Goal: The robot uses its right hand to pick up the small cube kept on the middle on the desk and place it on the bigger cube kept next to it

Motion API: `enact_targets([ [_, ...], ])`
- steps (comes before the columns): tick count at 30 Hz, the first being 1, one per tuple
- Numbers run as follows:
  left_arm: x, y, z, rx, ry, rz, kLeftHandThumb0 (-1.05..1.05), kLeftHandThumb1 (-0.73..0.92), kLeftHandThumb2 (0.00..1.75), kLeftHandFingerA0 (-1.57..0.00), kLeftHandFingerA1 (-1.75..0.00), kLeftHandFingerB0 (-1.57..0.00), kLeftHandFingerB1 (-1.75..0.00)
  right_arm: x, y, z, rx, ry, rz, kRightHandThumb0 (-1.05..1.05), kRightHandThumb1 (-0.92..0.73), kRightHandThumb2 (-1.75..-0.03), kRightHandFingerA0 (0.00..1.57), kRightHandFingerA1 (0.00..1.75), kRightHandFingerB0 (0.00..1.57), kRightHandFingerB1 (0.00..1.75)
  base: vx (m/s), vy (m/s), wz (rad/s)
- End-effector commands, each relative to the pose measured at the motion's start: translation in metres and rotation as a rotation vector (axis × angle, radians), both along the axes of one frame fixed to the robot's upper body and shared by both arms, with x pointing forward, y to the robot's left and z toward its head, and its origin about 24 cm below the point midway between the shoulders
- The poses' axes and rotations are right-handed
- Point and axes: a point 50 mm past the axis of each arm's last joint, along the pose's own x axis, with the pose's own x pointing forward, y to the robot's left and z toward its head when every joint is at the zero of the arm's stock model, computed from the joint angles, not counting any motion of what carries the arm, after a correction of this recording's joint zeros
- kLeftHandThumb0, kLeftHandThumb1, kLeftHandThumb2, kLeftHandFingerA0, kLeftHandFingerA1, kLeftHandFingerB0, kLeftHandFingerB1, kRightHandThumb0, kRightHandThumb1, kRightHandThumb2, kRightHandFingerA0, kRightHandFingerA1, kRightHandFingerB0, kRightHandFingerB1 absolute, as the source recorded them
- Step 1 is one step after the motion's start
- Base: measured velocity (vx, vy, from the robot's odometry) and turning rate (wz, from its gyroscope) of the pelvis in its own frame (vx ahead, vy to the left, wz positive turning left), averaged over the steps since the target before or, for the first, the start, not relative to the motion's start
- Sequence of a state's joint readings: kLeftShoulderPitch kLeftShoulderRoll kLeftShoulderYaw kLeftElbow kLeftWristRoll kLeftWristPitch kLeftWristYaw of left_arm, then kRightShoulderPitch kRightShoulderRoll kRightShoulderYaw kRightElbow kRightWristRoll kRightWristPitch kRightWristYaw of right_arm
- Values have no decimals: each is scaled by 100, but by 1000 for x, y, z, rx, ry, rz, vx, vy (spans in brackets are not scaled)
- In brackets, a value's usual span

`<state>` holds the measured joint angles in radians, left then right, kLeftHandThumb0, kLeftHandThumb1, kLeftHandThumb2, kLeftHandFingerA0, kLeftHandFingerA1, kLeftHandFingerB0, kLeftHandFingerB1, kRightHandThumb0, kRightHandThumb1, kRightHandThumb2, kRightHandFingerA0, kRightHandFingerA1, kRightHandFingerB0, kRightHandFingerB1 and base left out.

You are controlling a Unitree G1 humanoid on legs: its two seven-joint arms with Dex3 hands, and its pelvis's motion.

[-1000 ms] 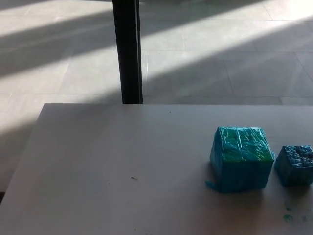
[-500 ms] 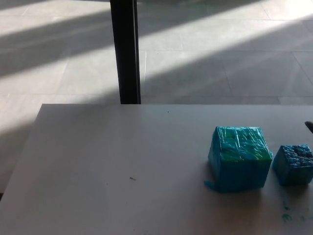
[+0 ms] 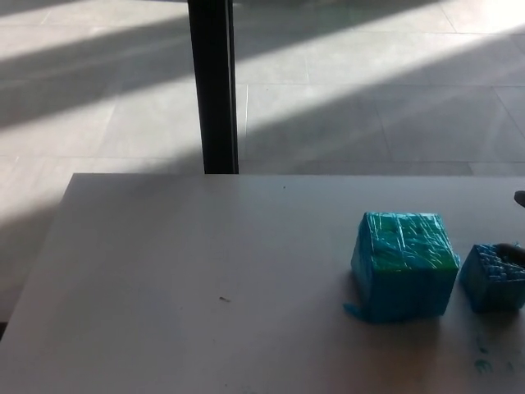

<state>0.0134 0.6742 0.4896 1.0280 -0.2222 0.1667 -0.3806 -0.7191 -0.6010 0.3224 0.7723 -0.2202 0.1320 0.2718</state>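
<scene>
Well, the pale tabletop (image 3: 205, 279) fills the lower part of the scene, with a sunlit tiled floor (image 3: 369, 90) beyond its far edge and a dark post (image 3: 213, 86) rising behind it. Toward the right edge sits the bigger cube (image 3: 404, 264), wrapped in blue-green film. Just beside it, right at that edge, rests the small cube (image 3: 494, 277). Only a dark sliver of the right hand (image 3: 519, 198) shows above it, so I cannot tell how its fingers stand.
</scene>
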Motion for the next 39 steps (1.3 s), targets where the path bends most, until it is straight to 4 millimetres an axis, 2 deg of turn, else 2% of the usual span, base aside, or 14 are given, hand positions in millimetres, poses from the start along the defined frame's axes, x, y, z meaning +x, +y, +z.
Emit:
enact_targets([
  [1,-3,4,3,-1,-5,23,-96,78,121,-27,-57,-22,-46,-2,-3,-10,20,12,-13,-102,-59,-95,0,13,0,0,0,0,0],
  [7,-2,3,3,8,13,2,-87,74,118,-23,-56,-20,-47,-4,-6,-16,11,24,-39,-103,-59,-94,0,7,0,0,0,0,0],
  [8,-2,3,3,17,18,-11,-95,92,76,-28,-49,-26,-38,-4,-7,-17,18,22,-41,-101,-59,-92,0,4,6,0,0,0,0],
  [9,-2,3,4,23,23,-28,-87,74,119,-25,-57,-19,-47,-4,-7,-19,33,19,-46,-100,-58,-91,0,5,7,0,0,0,0],
  [12,-2,3,3,12,18,-15,-100,86,79,-31,-51,-27,-40,-5,-7,-20,47,18,-52,-99,-58,-89,0,2,11,0,0,0,0],
  [15,-2,3,3,12,10,-5,-90,76,121,-33,-59,-18,-46,-5,-5,-22,56,17,-50,-98,-58,-88,0,1,12,1,0,0,0],
  [19,-2,3,3,-1,2,8,-95,92,70,-31,-50,-30,-38,-3,-1,-23,44,20,-42,-101,-60,-90,0,0,12,0,0,0,0],
  [24,0,2,2,2,-5,20,-97,91,78,-30,-49,-29,-38,-1,2,-22,13,24,-24,-102,-59,-91,0,0,4,0,0,0,0],
  [25,-1,2,2,6,1,14,-94,79,122,-27,-56,-21,-46,-1,3,-22,9,28,-20,-101,-59,-90,0,0,3,0,0,0,0],
  [27,-1,3,3,6,3,13,-95,92,74,-25,-47,-33,-39,-2,2,-24,8,30,-12,-98,-57,-89,0,0,7,1,0,0,0],
  [29,-1,3,2,13,6,11,-93,92,74,-26,-47,-33,-38,-3,2,-25,11,32,-10,-97,-57,-88,0,0,8,1,0,0,0],
  [30,-1,3,2,0,-4,25,-93,78,121,-27,-57,-25,-48,-4,2,-25,17,34,-9,-96,-56,-87,0,0,10,0,0,0,0],
  [36,1,3,4,12,9,-4,-91,77,122,-33,-60,-20,-46,-7,2,-30,53,43,-8,-92,-53,-85,0,2,7,4,0,0,0],
  [39,1,3,3,5,-3,25,-100,82,81,-36,-54,-33,-41,-7,7,-35,34,68,15,-97,-55,-89,0,5,3,0,0,0,0],
])
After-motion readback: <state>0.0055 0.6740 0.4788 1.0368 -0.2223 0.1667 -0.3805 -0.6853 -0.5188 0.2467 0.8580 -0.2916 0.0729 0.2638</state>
